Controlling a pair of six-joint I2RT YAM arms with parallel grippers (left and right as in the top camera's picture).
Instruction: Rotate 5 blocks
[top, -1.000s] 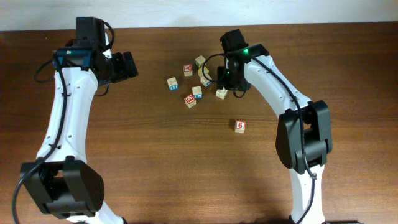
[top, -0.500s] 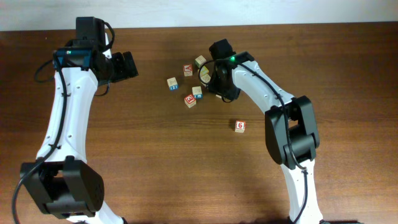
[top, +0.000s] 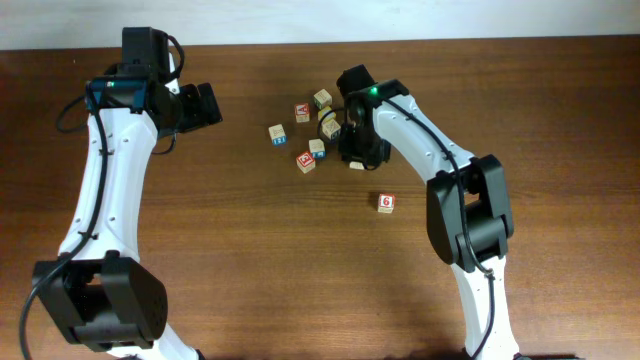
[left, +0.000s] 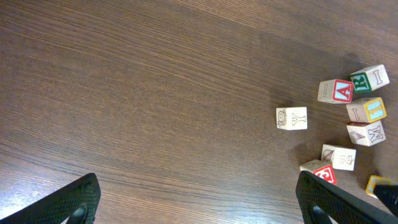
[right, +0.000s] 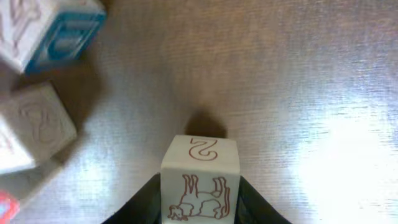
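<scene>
My right gripper (right: 200, 205) is shut on a pale-wood block (right: 200, 177) with a red "2" on top and a red animal outline on its near face; both fingers press its sides. In the overhead view the right gripper (top: 357, 156) hides that block, just right of the cluster. A red-faced block (top: 306, 160), a blue-faced block (top: 317, 148) and a green-faced block (top: 322, 98) lie in the cluster. The "6" block (top: 386, 202) sits apart toward the front. My left gripper (left: 202, 208) stands open over bare wood, left of the cluster.
A cube with a yellow face (top: 330, 128) lies among the blocks, close to the right gripper. Another red block (top: 301, 112) and a blue one (top: 277, 134) sit at the cluster's left. A blue-faced block (right: 56, 31) lies near the held one.
The right arm swung in over the block at the cluster's right edge and its jaws narrowed onto it. The left arm has not moved.
</scene>
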